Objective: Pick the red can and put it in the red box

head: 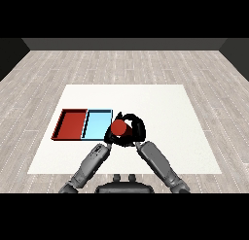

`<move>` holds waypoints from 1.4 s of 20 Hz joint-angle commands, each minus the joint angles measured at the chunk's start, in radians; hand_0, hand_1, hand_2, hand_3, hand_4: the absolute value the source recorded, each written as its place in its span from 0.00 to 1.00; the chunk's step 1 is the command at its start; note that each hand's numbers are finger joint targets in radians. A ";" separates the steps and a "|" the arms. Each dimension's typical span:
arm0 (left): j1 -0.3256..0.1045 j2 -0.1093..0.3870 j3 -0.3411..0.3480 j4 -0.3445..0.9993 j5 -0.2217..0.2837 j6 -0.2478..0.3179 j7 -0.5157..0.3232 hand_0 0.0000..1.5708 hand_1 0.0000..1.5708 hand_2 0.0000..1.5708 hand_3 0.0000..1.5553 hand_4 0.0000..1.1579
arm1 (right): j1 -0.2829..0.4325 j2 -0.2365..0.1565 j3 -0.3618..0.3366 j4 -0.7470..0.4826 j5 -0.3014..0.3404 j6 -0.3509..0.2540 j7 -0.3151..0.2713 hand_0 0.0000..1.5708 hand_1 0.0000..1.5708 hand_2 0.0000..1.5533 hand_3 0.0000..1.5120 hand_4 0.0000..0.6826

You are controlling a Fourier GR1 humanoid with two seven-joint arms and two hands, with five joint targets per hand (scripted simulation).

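Red can [120, 128] sits inside right hand's [136, 128] curled fingers — beside light blue tray [97, 123].

A white table [160, 132] stands on a pale wood-plank floor [121, 64]. On its left part lie a red tray [71, 124] and a light blue tray [96, 125], side by side and touching, the red one to the left.
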 commanded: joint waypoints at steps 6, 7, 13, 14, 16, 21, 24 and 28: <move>-0.007 0.000 -0.025 0.022 0.025 -0.014 -0.037 0.00 0.00 0.00 0.00 0.00 | -0.002 0.000 0.048 -0.032 0.002 -0.040 0.018 0.97 0.97 0.94 0.93 0.95; -0.055 0.000 -0.072 0.028 0.072 0.080 -0.023 0.00 0.00 0.00 0.00 0.00 | -0.081 0.000 0.046 0.043 -0.041 -0.074 -0.007 0.96 0.96 0.94 0.93 0.94; -0.074 0.000 -0.114 0.003 0.148 0.315 0.006 1.00 1.00 1.00 0.98 0.98 | 0.023 -0.008 0.079 -0.077 0.015 -0.079 0.031 0.97 0.97 0.94 0.92 0.96; 0.005 0.000 -0.123 -0.031 0.104 0.314 -0.009 1.00 1.00 1.00 0.96 0.97 | -0.062 0.000 0.116 0.049 -0.047 -0.115 -0.009 0.96 0.96 0.94 0.92 0.95; -0.097 0.000 -0.129 0.040 0.135 0.351 0.008 1.00 1.00 0.99 0.95 0.97 | -0.083 0.000 0.093 0.021 -0.036 -0.122 0.015 0.95 0.95 0.93 0.92 0.96; -0.061 0.000 -0.053 0.151 0.163 0.243 -0.120 1.00 1.00 0.99 0.95 0.97 | -0.011 0.000 0.068 -0.024 0.006 -0.089 0.032 0.94 0.94 0.93 0.92 0.94; -0.040 0.000 -0.059 0.097 0.134 0.258 -0.129 1.00 1.00 0.99 0.95 0.98 | -0.055 0.000 0.113 0.005 -0.014 -0.116 0.023 0.95 0.95 0.93 0.92 0.94; -0.051 0.000 -0.092 0.028 0.147 0.353 -0.174 1.00 1.00 1.00 0.96 0.99 | -0.011 -0.002 0.020 0.003 -0.033 -0.022 0.038 0.92 0.92 0.89 0.89 0.60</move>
